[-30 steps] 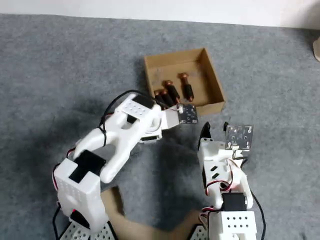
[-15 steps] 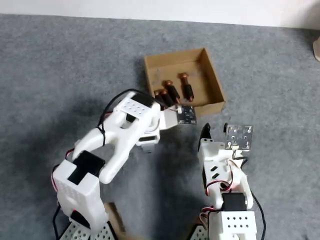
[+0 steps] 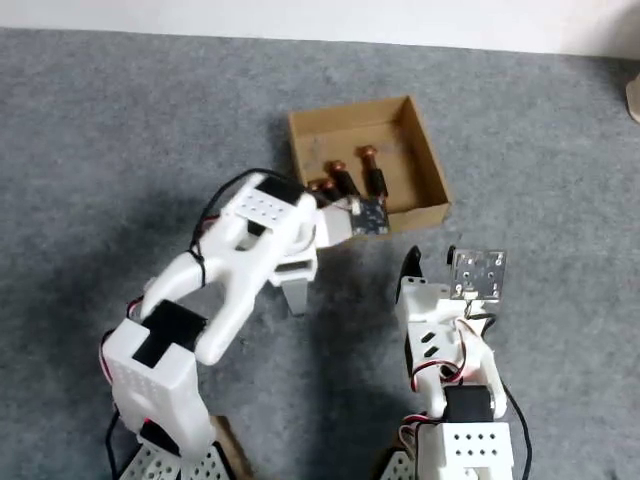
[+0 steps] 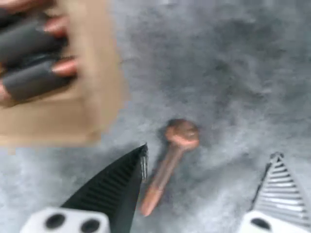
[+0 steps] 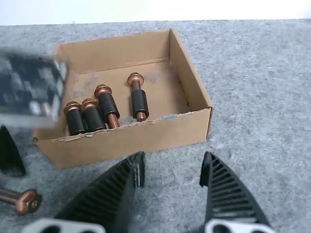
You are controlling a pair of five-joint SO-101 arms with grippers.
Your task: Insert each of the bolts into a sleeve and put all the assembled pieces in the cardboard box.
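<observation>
Left gripper over the loose bolt: its fingers stand wide apart and hold nothing. The bolt lies flat on the grey carpet under the gap between them, much closer to the dark finger than to the pale one, and nothing is touching it. The cardboard box stands just beyond the dark finger, with the bolt outside its near wall. Your right gripper is also spread and empty, and it faces that wall from close by. Four assembled pieces lie inside the box. The step in hand appears to be picking up this last bare bolt. For the next move, centre the gap on the shank, lower the gripper, and close across it. Keep the dark finger clear of the box wall. The bolt will then need a sleeve before it goes in the box.
</observation>
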